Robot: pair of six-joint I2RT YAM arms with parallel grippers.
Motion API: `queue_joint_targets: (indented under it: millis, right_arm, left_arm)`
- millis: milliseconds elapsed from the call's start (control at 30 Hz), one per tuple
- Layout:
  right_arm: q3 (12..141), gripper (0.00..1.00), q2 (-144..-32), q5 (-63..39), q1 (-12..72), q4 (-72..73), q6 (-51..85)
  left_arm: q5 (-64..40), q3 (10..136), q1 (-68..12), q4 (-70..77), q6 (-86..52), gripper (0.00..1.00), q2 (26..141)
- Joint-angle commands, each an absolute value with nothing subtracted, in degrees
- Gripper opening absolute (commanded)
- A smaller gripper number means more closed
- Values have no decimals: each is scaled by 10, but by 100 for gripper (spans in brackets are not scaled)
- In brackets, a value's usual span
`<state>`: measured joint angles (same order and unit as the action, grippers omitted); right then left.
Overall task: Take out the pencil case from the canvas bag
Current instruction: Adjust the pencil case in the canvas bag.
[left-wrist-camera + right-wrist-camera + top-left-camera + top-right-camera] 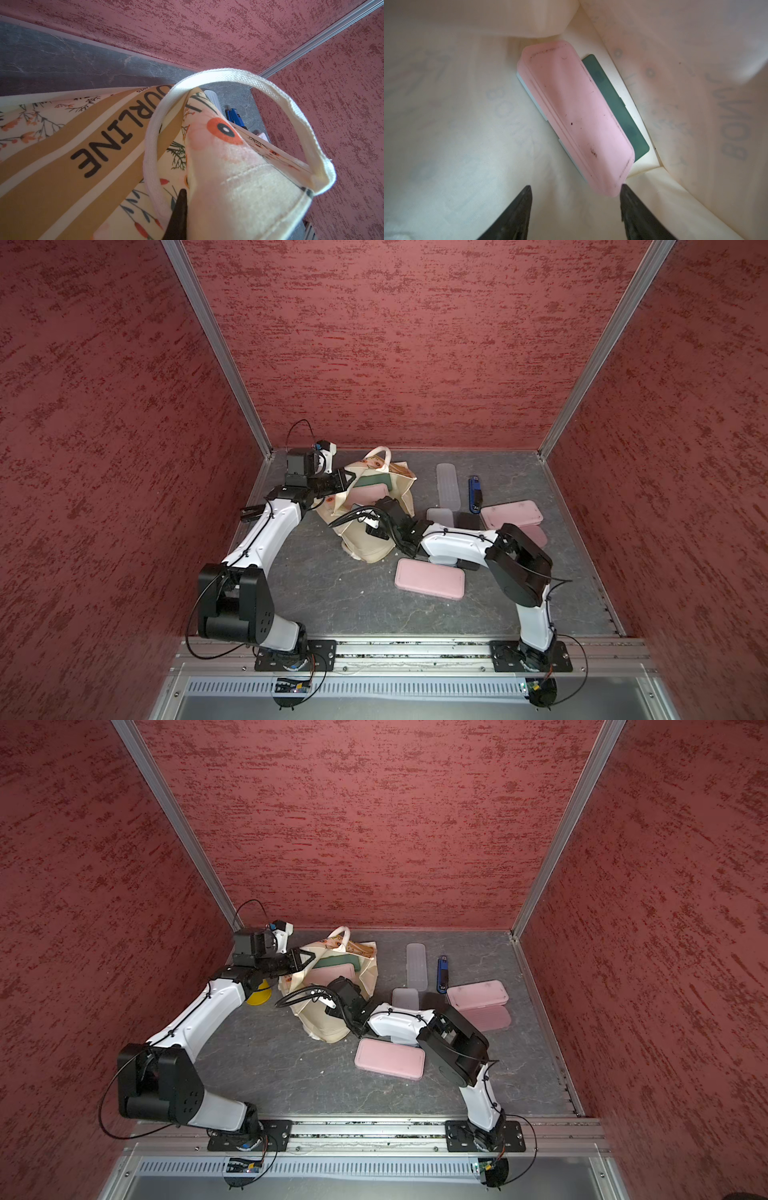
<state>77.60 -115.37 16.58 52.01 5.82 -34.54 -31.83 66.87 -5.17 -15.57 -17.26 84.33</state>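
Observation:
The canvas bag (368,549) (326,1025) stands near the back of the table with its mouth held wide. My left gripper (347,482) (305,961) (185,197) is shut on the bag's rim beside a white handle (270,87). Inside lies a pink pencil case (368,492) (332,972) (575,116) on top of a green case (616,104). My right gripper (576,186) is down inside the bag, open, with nothing between its fingers. One fingertip (625,191) is at the near end of the pink case.
On the table right of the bag lie a pink case (430,578), more pink cases (511,514), translucent cases (448,487) and a blue object (475,494). A yellow thing (258,996) sits under the left arm. Red walls enclose three sides.

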Motion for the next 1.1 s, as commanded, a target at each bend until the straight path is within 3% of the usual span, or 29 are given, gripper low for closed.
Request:
queue_joint_targets:
  millis: [0, 167, 633, 1067]
  right_arm:
    - [783, 72, -1171, 187, 514, 106, -380]
    - [787, 82, -1196, 206, 514, 135, -405]
    - [839, 89, -1272, 237, 502, 183, -452]
    - [872, 85, -1306, 251, 484, 194, -453]
  left_arm:
    - [-336, 677, -51, -162, -180, 0, 853]
    - [-338, 677, -51, -160, -181, 0, 855]
    - [-345, 679, -50, -158, -186, 0, 862]
    - [-348, 679, -49, -157, -187, 0, 863]
